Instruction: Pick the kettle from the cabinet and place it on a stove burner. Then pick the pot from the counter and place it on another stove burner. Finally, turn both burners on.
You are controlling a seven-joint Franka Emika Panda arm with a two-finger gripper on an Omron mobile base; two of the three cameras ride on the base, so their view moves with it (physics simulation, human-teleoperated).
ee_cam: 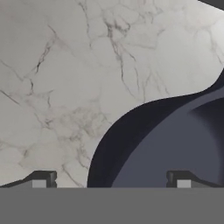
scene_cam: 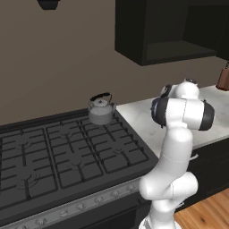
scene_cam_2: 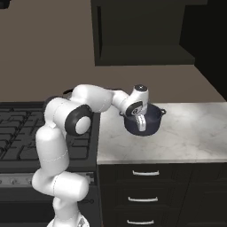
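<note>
Hovering spread-fingered, the pincer point(ee_cam: 111, 179) is held just above the pot point(scene_cam_2: 145, 120), whose rim passes between the two tips. Stiff, fairly heavy and smooth-walled it is judged; the thin rim is likely the best hold. Below lies the marble counter point(scene_cam_2: 190, 137); well off to the side, the kettle point(scene_cam: 101, 110) is already set on the stove point(scene_cam: 67, 156).
</note>
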